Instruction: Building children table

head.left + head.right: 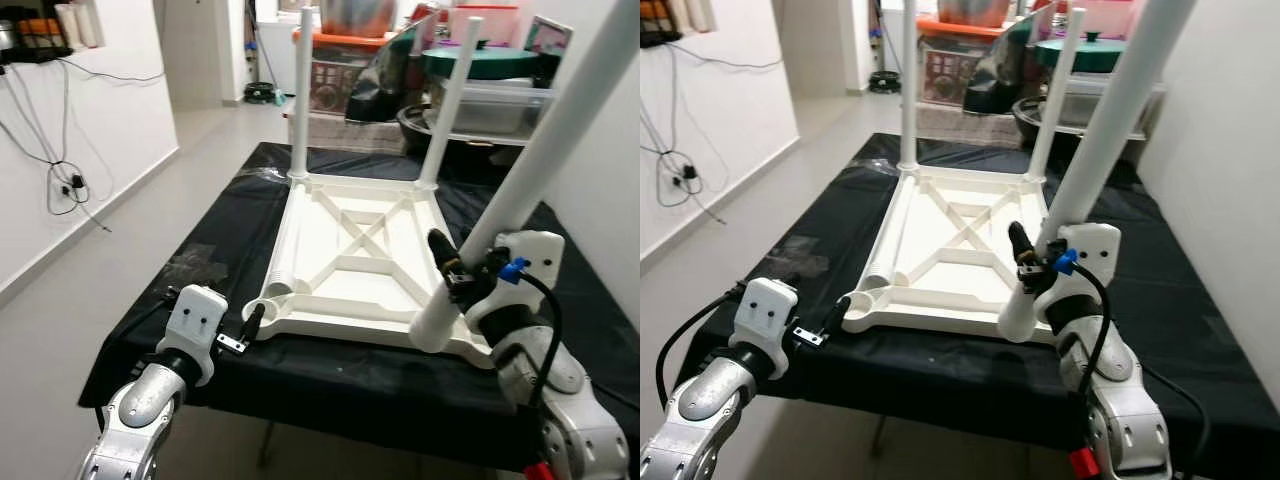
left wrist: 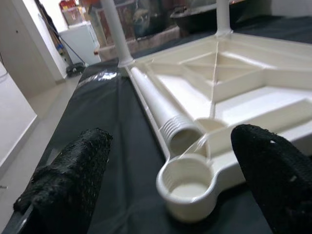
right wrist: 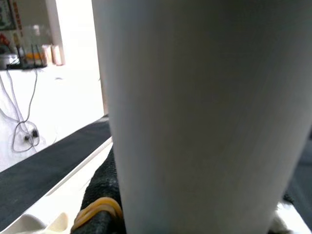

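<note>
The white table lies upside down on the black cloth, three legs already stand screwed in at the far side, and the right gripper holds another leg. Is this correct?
Not quite: two legs stand at the far side of the table, not three, as the left eye view shows. The rest holds: the table lies upside down on the black cloth, and the right gripper holds another leg.

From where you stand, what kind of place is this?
Probably a room in a home used for storage. A shelf at the back holds plastic boxes and a pot, cables hang on the white wall, and a table lies upside down on a black cloth.
</note>
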Robot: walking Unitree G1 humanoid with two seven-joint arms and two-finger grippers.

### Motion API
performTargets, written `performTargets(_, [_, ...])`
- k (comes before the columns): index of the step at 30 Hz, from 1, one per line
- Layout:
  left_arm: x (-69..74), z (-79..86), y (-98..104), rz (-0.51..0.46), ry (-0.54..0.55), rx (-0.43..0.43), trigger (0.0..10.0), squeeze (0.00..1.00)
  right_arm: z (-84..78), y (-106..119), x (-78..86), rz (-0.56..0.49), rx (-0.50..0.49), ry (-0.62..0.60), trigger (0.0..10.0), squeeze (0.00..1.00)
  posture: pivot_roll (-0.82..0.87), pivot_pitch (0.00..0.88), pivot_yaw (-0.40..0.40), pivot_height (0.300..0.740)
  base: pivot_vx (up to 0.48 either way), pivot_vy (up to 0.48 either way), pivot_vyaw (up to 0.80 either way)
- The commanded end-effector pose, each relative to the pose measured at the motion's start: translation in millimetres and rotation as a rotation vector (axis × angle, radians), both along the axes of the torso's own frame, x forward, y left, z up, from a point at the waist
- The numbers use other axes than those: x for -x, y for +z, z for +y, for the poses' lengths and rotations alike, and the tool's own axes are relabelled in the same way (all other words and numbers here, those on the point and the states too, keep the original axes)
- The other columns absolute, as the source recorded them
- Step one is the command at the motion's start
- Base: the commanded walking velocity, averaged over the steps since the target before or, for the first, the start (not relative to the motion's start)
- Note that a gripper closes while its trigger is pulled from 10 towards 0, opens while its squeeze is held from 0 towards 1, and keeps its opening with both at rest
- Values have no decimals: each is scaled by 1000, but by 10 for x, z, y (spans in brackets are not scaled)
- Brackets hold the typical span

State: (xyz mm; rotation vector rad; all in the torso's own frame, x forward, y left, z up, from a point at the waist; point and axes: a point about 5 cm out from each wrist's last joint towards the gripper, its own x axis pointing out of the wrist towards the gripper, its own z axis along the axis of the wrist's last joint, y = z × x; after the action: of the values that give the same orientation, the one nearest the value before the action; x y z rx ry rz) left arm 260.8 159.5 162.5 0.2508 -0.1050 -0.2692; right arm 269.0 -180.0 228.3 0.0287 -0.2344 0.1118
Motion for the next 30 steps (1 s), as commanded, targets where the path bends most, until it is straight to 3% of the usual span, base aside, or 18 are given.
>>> performTargets(1, [-9,-42,-33,20,-8,3,10000,0,-60,36,-6,-29,2,-36,10000,0,28,0,-59,740,0,-465,0])
performTargets(4, [-16,-50,-3,5,-8,26,10000,0,-66,69,-29,-43,-4,-38,10000,0,27,0,-61,740,0,-463,0])
performTargets(16, [-159,-18,123,-57,36,85,10000,0,61,101,-139,-65,-28,12,10000,0,37,0,-63,740,0,0,0])
performTargets(30, [-211,-75,145,-74,8,103,10000,0,97,55,-197,-64,-37,23,10000,0,28,0,-57,740,382,0,0])
